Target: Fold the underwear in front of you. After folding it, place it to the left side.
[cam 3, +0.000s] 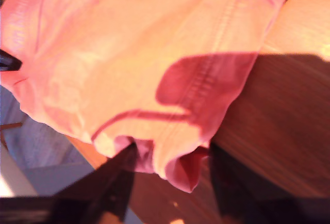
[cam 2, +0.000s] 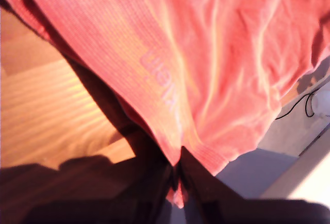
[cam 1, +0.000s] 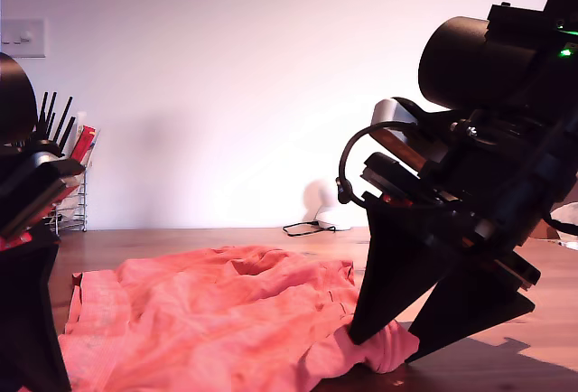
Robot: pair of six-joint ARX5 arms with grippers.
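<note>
The underwear lay spread and wrinkled on the wooden table, filling the lower left and centre of the exterior view, its ribbed waistband running down that view's left side. My first gripper was closed on the waistband edge: in the first wrist view the dark fingers met with a strip of coral cloth pinched between them, and the band, with faint lettering on it, rose away from them toward the top of the frame. In the exterior view this arm showed only as a dark shape at the lower left edge. My second gripper stood at the lower right of the exterior view, jaws parted, its two black fingers pointing down astride a bunched corner of the underwear. The second wrist view showed the same: a stitched hem corner sat in the gap, one finger touching the fold, the other apart from it. A utensil rack with black handles and a flat red item stood at the exterior view's left edge by the white wall, a light switch sat in the upper left corner, and a cable lay on the table near the wall
</note>
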